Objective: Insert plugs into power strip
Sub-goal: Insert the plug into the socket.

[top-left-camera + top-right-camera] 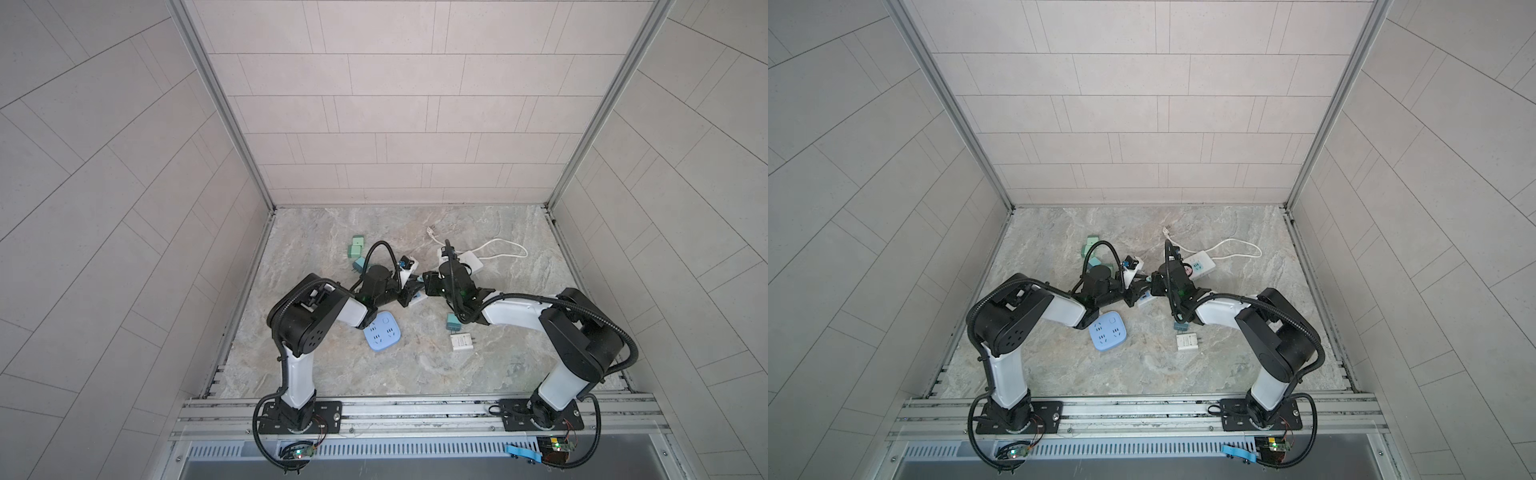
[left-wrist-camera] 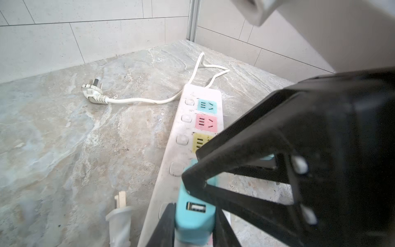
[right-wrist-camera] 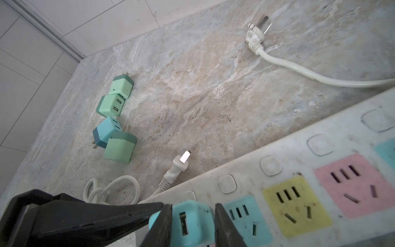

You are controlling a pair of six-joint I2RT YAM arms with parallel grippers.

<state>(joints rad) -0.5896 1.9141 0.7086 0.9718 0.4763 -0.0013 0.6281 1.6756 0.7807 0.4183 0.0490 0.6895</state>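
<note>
Plugs inspected across the counter (image 1: pixel 332 374), left side to right.

Far left: a cluster of four plugs (image 3: pixel 110 105) (three mint, one teal) lies loose and packed close together. Nearer my base, a blue square power strip (image 1: pixel 381 332) lies sockets up, just beside my left arm.

Centre: my left fingers (image 2: pixel 167 218) are narrowed onto a teal plug (image 2: pixel 193 223), one finger against each flank. This plug stands over the end of the white power strip (image 3: pixel 295 160), just beside its teal socket. I cannot tell whether the prongs are seated. My right fingers (image 3: pixel 164 220) come in from the opposite side and clamp the same plug.

Right of centre: a spare teal plug (image 1: pixel 452 322) lies partly under my right forearm, with a white charger block (image 1: pixel 462 343) near it, both loose.

Far right: the strip's cord (image 1: pixel 505 245) loops behind it and ends in a three-pin plug (image 2: pixel 94 94).
</note>
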